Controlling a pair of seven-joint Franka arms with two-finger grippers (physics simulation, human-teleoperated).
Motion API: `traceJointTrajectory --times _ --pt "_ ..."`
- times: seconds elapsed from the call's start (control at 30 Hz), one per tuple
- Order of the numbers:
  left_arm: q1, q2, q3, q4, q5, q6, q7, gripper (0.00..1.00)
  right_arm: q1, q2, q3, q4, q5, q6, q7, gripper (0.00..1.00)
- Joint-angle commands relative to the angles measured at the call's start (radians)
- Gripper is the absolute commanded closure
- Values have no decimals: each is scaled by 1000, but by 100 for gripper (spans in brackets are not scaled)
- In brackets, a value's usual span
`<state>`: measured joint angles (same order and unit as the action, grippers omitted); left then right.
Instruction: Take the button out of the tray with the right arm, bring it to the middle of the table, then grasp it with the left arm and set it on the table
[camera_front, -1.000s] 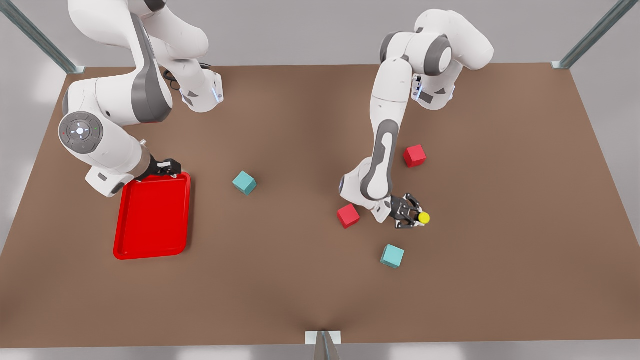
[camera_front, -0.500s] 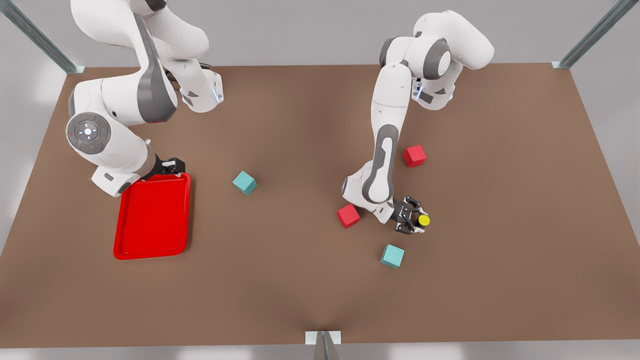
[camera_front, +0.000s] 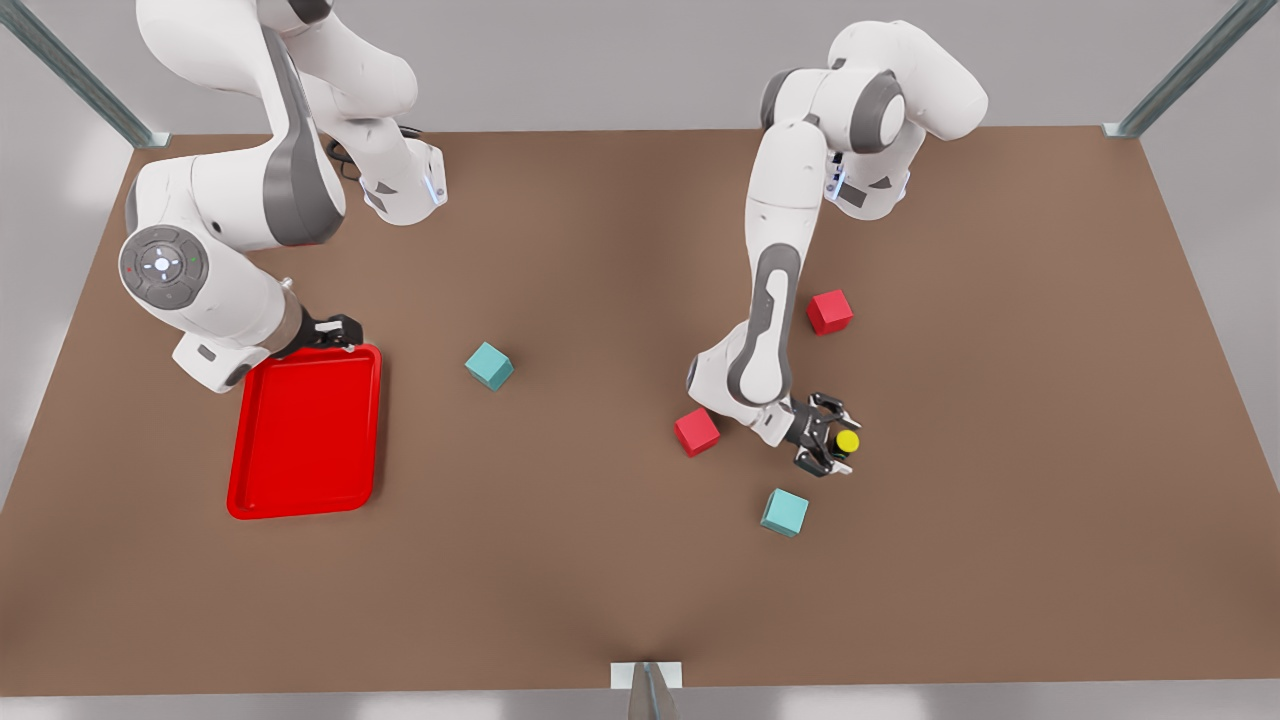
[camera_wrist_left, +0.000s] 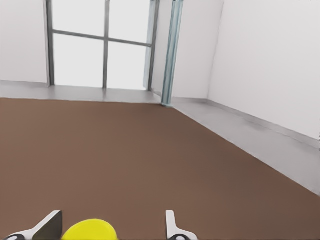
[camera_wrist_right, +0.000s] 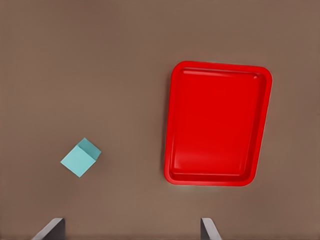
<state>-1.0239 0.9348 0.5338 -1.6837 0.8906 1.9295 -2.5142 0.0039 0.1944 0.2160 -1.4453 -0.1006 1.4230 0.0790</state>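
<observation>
Teal cube, nearest you: the teal cube (camera_front: 785, 512) sits on the table (camera_front: 600, 580), just in front of the left gripper.
Left gripper: your left gripper (camera_front: 832, 442) is low over the table on the front view's right, fingers spread wide, one fingertip (camera_wrist_left: 172, 227) on each side of the button.
Button: the button (camera_front: 848, 441) lies between those spread fingers with its yellow cap up; in the left wrist view the cap (camera_wrist_left: 90, 231) has a gap only on its right. You cannot quite tell from the front view whether it rests on the table, though it looks to.
Red cube, near: one red cube (camera_front: 696, 431) stands just beside the left arm's wrist, on the front view's left of it.
Tray: the tray (camera_front: 306, 432) lies flat on the table at the front view's left, well apart from the button, with nothing in it (camera_wrist_right: 216, 125).
Teal cube, middle: a second teal cube (camera_front: 489, 365) stands between the tray and the left arm; the right wrist view shows it (camera_wrist_right: 80, 157) beside the tray.
Right gripper: your right gripper (camera_front: 338, 333) hangs above the tray's far edge, fingertips (camera_wrist_right: 208, 229) apart, holding nothing.
Red cube, far: the other red cube (camera_front: 829, 311) stands behind the left gripper.
</observation>
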Motion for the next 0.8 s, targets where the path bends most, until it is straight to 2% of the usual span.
traceJointTrajectory --times 0.0,0.1,0.17,0.2,0.23,0.27,0.3,0.33,0.37,0.4,0.43,0.47,0.5,0.6,0.7,0.77 --pt "-15 -7 20 -2 8 -18 37 0 -1 -1 0 2 -1 -4 -2 0" --pt "-36 -60 41 -39 54 -18 144 0 -1 -1 -3 0 -1 -4 -2 0" --pt "-45 -198 40 -73 59 -82 608 0 -1 -1 -3 -1 -1 -4 -2 0" --pt "-44 -258 40 -67 -5 -104 876 0 -1 -1 -3 0 -1 -4 -4 0" --pt "-24 -353 58 -25 -195 -106 1237 0 -8 -1 -3 2 -1 -4 -4 0" --pt "-25 -366 106 25 -393 -110 1473 0 -13 -1 -3 2 -1 -4 -5 0" --pt "-18 -367 156 126 -756 -211 1803 0 -13 -1 -3 2 -1 -4 -5 0" --pt "34 -366 212 280 -1171 -391 2290 0 -15 -1 -3 2 -1 -4 -7 0" --pt "79 -364 212 444 -1234 -521 2485 0 -15 -1 -3 2 -1 -4 -7 0" --pt "140 -384 207 541 -1227 -629 2549 0 -16 -1 -3 3 -1 -4 -7 0" --pt "197 -459 171 541 -1201 -630 2554 0 -15 -1 -3 3 -1 -4 -7 0" --pt "382 -569 -117 541 -1020 -632 2551 0 -16 -1 -3 3 -1 -4 -7 0" --pt "547 -661 -349 517 -876 -633 2551 0 -18 -1 -3 2 1 -4 -7 0" --pt "599 -784 -380 427 -852 -633 2664 0 -7 0 0 3 13 -4 -7 0" --pt "596 -781 -382 429 -837 -664 2707 0 -5 0 5 2 13 -4 -8 0" --pt "617 -853 -397 340 -835 -613 2711 0 -8 0 5 2 15 -4 -7 0"
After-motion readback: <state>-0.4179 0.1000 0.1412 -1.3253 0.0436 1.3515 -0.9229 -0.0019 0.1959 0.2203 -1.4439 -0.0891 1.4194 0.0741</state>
